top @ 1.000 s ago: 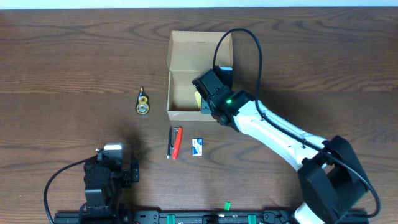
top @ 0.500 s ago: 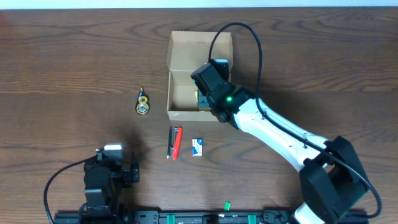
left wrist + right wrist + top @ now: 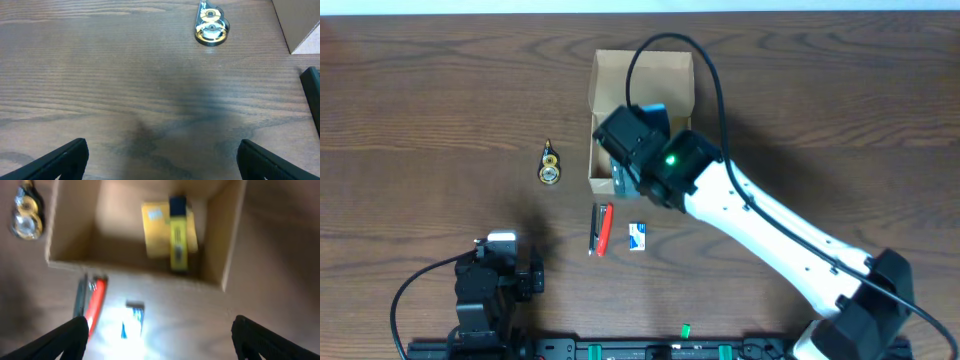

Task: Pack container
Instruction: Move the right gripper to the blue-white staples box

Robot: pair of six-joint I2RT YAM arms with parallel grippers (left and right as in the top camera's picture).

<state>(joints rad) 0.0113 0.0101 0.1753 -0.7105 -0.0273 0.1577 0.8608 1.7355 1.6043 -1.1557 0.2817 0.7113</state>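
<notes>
The container [image 3: 642,78] is a tan cardboard box with its lid flap folded back. My right wrist [image 3: 638,145] hangs over its front half and hides most of the inside from overhead. In the right wrist view a pale-yellow pad [image 3: 156,232] lies on the container [image 3: 75,225] floor, with a yellow and blue marker [image 3: 178,235] on top of it. My right gripper [image 3: 162,339] is open, with nothing between its fingers, above the front of the box. My left gripper [image 3: 167,161] is open over bare wood, far from the box corner [image 3: 300,25].
A red and black tool [image 3: 602,229] and a small white and blue packet [image 3: 638,236] lie just in front of the box. A gold round item [image 3: 550,166] sits to its left, also in the left wrist view [image 3: 211,30]. The left arm [image 3: 492,290] rests at the near edge.
The right gripper has opened wide and its wrist has swung left over the box's front. The yellow item it carried now lies inside the box. The left arm has not moved.
</notes>
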